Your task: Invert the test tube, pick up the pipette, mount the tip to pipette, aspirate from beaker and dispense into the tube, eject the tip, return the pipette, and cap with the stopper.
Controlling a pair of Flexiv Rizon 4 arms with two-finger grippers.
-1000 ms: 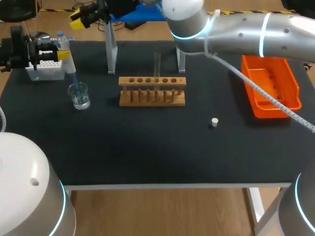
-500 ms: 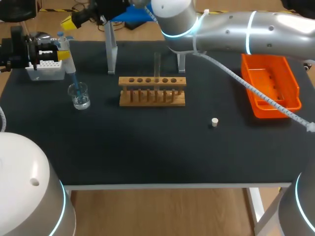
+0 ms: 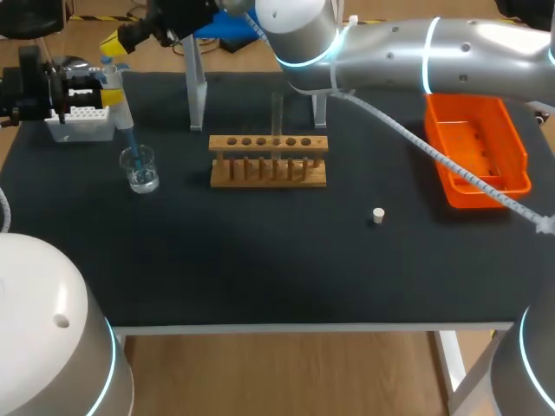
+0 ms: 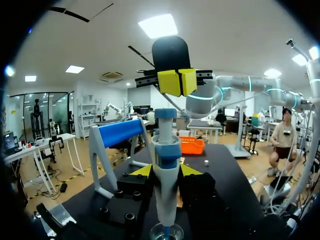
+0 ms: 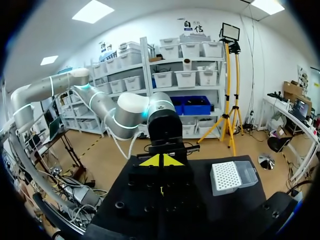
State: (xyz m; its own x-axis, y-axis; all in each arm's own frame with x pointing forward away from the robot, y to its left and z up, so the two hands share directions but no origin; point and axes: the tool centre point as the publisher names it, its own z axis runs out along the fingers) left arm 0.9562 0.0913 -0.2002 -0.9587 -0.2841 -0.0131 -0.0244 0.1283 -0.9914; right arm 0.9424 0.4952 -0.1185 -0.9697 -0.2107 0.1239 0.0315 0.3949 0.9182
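My left gripper (image 3: 112, 97) is shut on the blue and white pipette (image 3: 109, 73), held upright at the table's far left. In the left wrist view the pipette (image 4: 166, 157) stands between the yellow fingertips (image 4: 143, 171), and its blue tip dips into the glass beaker (image 4: 166, 233). The beaker (image 3: 139, 170) holds clear liquid. My right gripper (image 3: 118, 39), reaching across from the right, hangs shut just above and behind the pipette's top; its joined yellow tips (image 4: 177, 82) sit over the plunger. A test tube (image 3: 277, 111) stands upright in the wooden rack (image 3: 269, 161). The white stopper (image 3: 378, 214) lies right of the rack.
A white tip box (image 3: 83, 119) stands behind the beaker, and shows ahead of my right gripper (image 5: 161, 161) as well (image 5: 232, 175). A pipette stand with a blue holder (image 4: 118, 132) rises at the back middle. An orange tray (image 3: 478, 152) sits at the right.
My right gripper has shut and swung further left, to above the pipette's top. The left arm, the pipette and the beaker have stayed put.
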